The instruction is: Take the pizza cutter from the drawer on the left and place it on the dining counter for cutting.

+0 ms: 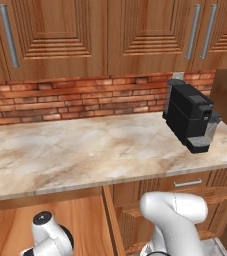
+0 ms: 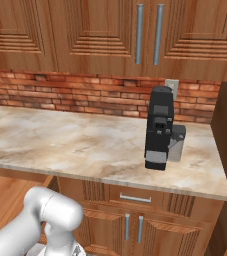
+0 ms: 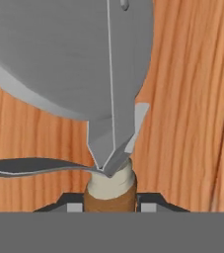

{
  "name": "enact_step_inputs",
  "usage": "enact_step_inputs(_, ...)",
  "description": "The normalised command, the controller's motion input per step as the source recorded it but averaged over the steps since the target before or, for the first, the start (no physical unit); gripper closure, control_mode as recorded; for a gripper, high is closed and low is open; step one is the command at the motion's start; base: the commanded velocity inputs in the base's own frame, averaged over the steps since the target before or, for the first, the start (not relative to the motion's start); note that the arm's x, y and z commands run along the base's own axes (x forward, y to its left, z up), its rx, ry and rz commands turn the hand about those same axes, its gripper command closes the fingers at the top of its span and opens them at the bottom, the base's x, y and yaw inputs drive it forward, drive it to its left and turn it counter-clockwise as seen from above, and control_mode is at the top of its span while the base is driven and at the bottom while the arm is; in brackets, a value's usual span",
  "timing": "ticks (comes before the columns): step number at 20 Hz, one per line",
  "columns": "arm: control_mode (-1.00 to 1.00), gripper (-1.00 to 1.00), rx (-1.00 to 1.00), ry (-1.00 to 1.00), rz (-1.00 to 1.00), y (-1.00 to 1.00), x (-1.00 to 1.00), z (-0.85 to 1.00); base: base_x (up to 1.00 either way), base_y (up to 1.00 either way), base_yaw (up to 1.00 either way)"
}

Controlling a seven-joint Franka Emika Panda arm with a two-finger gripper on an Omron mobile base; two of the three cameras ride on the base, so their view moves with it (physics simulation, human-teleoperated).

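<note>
Base views share the coffee machine (image 1: 189,116); hand view close on drawer (image 3: 192,123)

The white arm (image 1: 177,220) rises at the base and bends down low, below the counter (image 1: 85,150) edge. The gripper (image 3: 110,203) points downward, its two dark finger tips closed against either side of the pizza cutter (image 3: 108,190) handle.

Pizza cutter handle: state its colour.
Brown wood with a cream collar, seen best in the hand view, where the pizza cutter handle sits between the gripper fingertips.
</note>
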Motion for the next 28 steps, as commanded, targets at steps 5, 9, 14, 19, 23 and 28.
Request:
enact_step_inputs(5,-1.00,1.00,-0.02,-0.01,0.00,-0.18,-0.09,0.34,0.00,0.00,0.00)
enact_step_inputs(9,-1.00,1.00,-0.02,0.00,0.00,-0.02,-0.01,0.33,0.00,0.00,0.00)
enact_step_inputs(14,-1.00,1.00,-0.02,0.00,0.00,0.00,-0.02,0.33,0.00,0.00,0.00)
enact_step_inputs(19,-1.00,1.00,-0.01,0.00,0.00,0.00,-0.01,0.35,0.00,0.00,0.00)
enact_step_inputs(23,-1.00,1.00,0.00,0.00,0.00,0.00,-0.07,0.39,0.00,0.00,0.00)
enact_step_inputs(28,-1.00,1.00,0.00,0.00,0.00,-0.01,-0.03,0.51,0.00,0.00,0.00)
